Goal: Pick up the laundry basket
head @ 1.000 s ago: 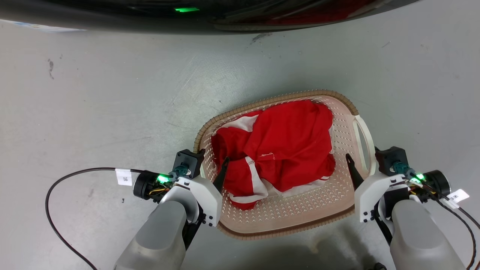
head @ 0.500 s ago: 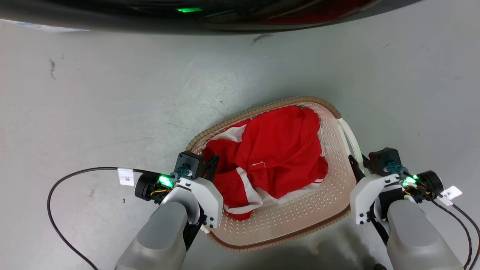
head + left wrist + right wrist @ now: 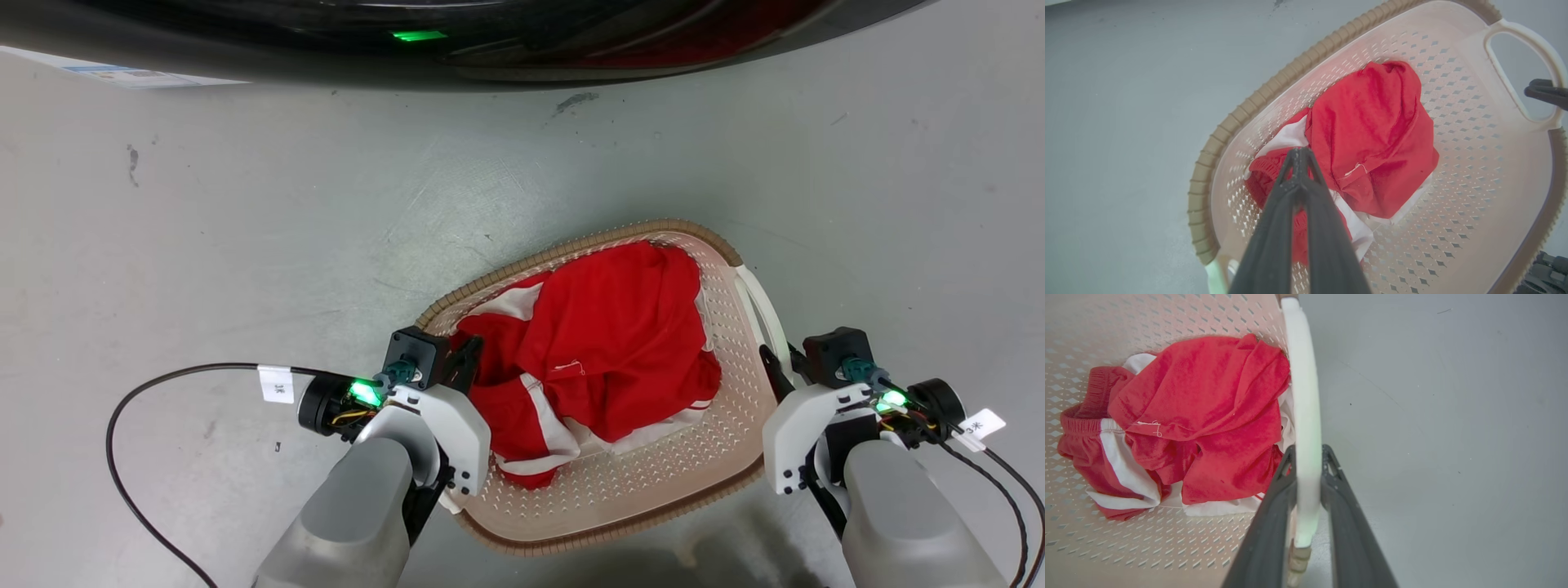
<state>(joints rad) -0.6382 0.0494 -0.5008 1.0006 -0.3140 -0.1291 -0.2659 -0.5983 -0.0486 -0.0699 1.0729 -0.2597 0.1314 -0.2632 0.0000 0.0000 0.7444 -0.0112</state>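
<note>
The right gripper (image 3: 1308, 454) is pinching the white loop handle (image 3: 1302, 396). The left gripper (image 3: 1299, 152) is pressing its tips together at the laundry basket's (image 3: 620, 523) left side, its hold unclear. The laundry basket, carrying red clothes (image 3: 620, 343), is lying near, between the two grippers.

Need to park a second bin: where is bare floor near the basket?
Bare floor runs wide between the laundry basket and the dark machine beyond, and right of its white handle. Crowded: both ends, held by left gripper and right gripper; red clothes fill inside.
</note>
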